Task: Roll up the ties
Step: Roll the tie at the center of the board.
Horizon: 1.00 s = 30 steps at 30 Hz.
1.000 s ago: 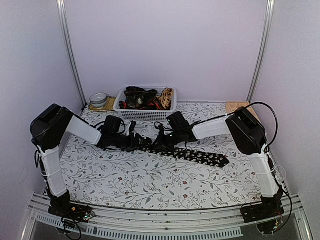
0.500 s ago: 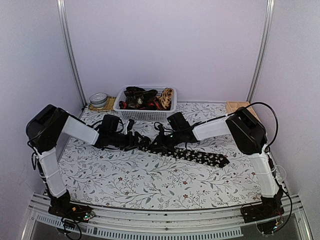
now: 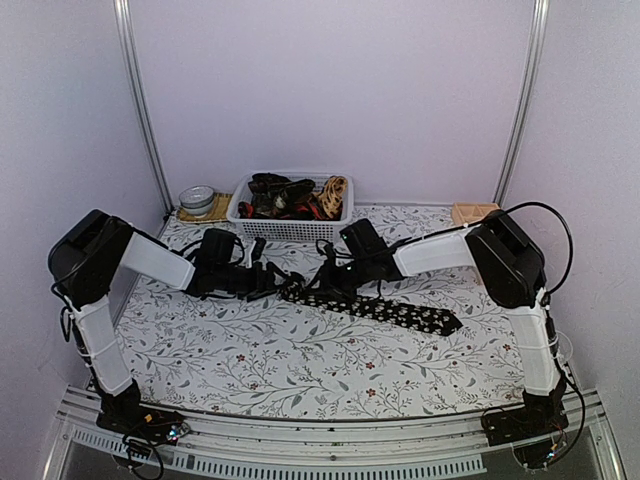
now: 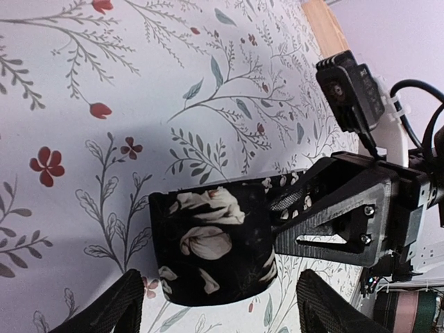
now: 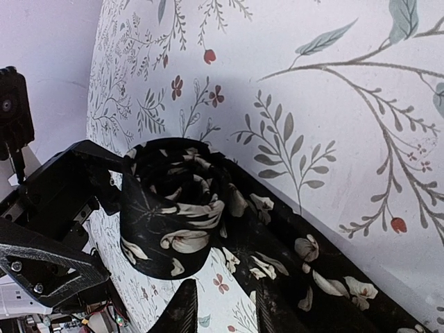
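A black tie with pale flowers [image 3: 400,312] lies across the middle of the floral cloth, its left end wound into a small roll [image 3: 296,292]. In the left wrist view the roll [image 4: 211,250] stands on the cloth just ahead of my left gripper [image 4: 220,277], whose jaws are wide apart on either side without touching it. My left gripper [image 3: 272,284] sits left of the roll. My right gripper [image 3: 335,280] is at the roll's right. In the right wrist view my right gripper [image 5: 225,295] is open over the flat strip [image 5: 312,277] beside the roll [image 5: 173,208].
A white basket [image 3: 240,212] with several more dark, red and tan ties stands at the back. A stack of bowls on a mat [image 3: 198,201] is to its left, and a wooden block [image 3: 472,212] at the back right. Walls enclose the table.
My left arm has drawn back a little to the left. My right gripper has shifted slightly up and right. The roll now shows between the two grippers.
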### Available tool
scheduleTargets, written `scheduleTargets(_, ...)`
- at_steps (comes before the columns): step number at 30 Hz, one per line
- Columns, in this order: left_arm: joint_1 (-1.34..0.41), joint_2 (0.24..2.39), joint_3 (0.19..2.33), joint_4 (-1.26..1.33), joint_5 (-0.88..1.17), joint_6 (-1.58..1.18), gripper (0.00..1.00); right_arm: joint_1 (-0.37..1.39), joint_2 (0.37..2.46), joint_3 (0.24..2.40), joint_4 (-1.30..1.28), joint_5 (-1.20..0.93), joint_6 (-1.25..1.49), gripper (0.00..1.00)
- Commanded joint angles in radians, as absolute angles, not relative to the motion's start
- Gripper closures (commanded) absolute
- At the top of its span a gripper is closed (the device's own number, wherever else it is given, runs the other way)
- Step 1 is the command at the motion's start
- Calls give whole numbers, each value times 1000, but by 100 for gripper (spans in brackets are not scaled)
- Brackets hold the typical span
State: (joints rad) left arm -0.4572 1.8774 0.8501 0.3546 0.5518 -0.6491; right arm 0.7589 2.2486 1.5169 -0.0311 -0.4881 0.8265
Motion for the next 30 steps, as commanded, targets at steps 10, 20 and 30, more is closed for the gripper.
scheduleTargets(10, -410, 1860, 858, 384, 565, -657, 25, 757, 2137, 1569, -4, -495, 875, 70)
scheduleTargets(20, -396, 1940, 886, 390, 573, -649, 32, 764, 2200, 1602, 25, -512, 916, 60)
scheduleTargets(30, -397, 1957, 913, 397, 597, -649, 39, 766, 2259, 1652, -5, -516, 915, 60)
